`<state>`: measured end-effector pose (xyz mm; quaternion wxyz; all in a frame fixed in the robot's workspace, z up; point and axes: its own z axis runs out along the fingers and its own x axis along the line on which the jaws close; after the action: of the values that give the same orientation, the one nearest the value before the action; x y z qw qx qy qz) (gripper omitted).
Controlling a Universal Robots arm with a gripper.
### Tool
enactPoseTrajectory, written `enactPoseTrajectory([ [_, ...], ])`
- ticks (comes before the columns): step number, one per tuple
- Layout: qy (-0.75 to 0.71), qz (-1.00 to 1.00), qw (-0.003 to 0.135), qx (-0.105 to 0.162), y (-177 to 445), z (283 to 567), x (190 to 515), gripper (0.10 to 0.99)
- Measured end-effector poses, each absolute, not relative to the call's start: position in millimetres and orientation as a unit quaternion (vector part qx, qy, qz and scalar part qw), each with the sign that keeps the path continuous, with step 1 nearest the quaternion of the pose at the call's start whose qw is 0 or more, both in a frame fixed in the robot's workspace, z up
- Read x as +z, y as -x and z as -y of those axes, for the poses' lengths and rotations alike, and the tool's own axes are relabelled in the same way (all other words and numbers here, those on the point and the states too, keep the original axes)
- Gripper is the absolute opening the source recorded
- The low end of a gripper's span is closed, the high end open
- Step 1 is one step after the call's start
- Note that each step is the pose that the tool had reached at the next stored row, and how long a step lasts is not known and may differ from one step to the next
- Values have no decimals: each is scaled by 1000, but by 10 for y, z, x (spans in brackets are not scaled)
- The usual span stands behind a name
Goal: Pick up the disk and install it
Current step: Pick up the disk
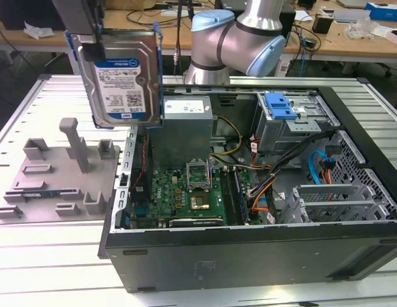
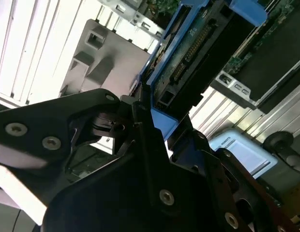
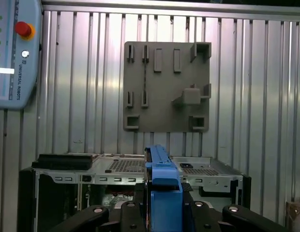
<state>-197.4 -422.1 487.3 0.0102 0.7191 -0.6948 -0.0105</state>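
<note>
1. disk [image 1: 121, 77] — hangs upright in the air, label toward the exterior camera, above the open PC case [image 1: 250, 256] wall on the exterior view's left, between the grey fixture plate [image 1: 57, 173] and the power supply [image 1: 186, 121].
2. gripper [image 1: 93, 41] is clamped on the disk's upper end. In the first wrist view its fingers [image 3: 139, 203] pinch the blue bracket [image 3: 162, 169] from both sides.
3. Step in hand, as I read it: carrying the disk across to the empty grey slotted drive cage [image 1: 294, 128], on the exterior view's right of the case.
4. To do it well, travel high over the power supply and the cable bundle [image 1: 275, 173]. The grip sits on plastic at one end, so the long body could swing or slip — go slow, no sharp turns.
5. Connector edge [image 2: 188, 53] sits right by the gripper in the second wrist view. Square it to the cage opening before any descent.
</note>
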Motion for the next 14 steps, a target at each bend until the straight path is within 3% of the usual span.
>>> enactPoseTrajectory([
  [14,-719,695,10,-11,1437,4455,4873,369],
])
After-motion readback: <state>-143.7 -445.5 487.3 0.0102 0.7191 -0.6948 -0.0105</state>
